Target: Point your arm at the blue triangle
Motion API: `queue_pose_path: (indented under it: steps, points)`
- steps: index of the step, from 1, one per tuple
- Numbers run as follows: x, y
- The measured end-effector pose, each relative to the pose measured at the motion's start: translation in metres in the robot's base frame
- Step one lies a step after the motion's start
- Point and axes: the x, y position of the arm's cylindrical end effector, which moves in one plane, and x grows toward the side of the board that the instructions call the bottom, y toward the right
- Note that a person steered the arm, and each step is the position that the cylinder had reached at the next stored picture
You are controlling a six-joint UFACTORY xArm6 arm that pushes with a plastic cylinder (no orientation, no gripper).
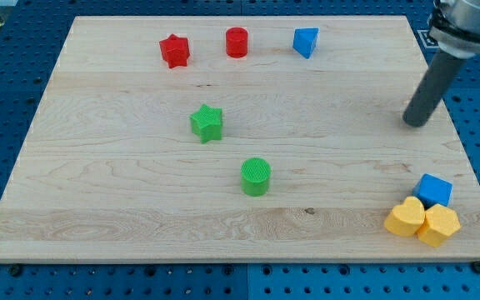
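Pale wooden worktop [123,192] on a blue perforated base, seen from above and a little to the front. No claw on this arm, so nothing to call open, closed or gripping; only a dark rod coming down from the view's upper right, with my tip [415,124] near the right edge, about midway between top and bottom.

Blue triangle [305,42] close to the view's top edge, right of centre, well apart from my tip and up to its left. Red cylinder [237,42] just to the triangle's left, red star [174,51] further left again. Green star [207,123] and green cylinder [256,177] nearer the middle, well clear of any straight line from tip to triangle. Blue cube [434,190] and a yellow heart and a yellow hexagon bunched together at the lower right corner, below the tip.

Open wood between tip and triangle, so probably an easy diagonal run up and to the left. Main risk: overshooting and shoving the triangle towards the top edge, which lies close behind it, or nudging it sideways into the red cylinder. A second risk: mistaking the blue cube for the target, being the same colour and nearer. Best stopped just short of the triangle, not touching.
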Motion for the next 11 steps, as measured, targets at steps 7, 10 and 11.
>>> queue_pose_path:
  steps: [7, 10, 11]
  points:
    - [-0.063, -0.01]
    - [-0.086, -0.011]
    - [-0.12, -0.022]
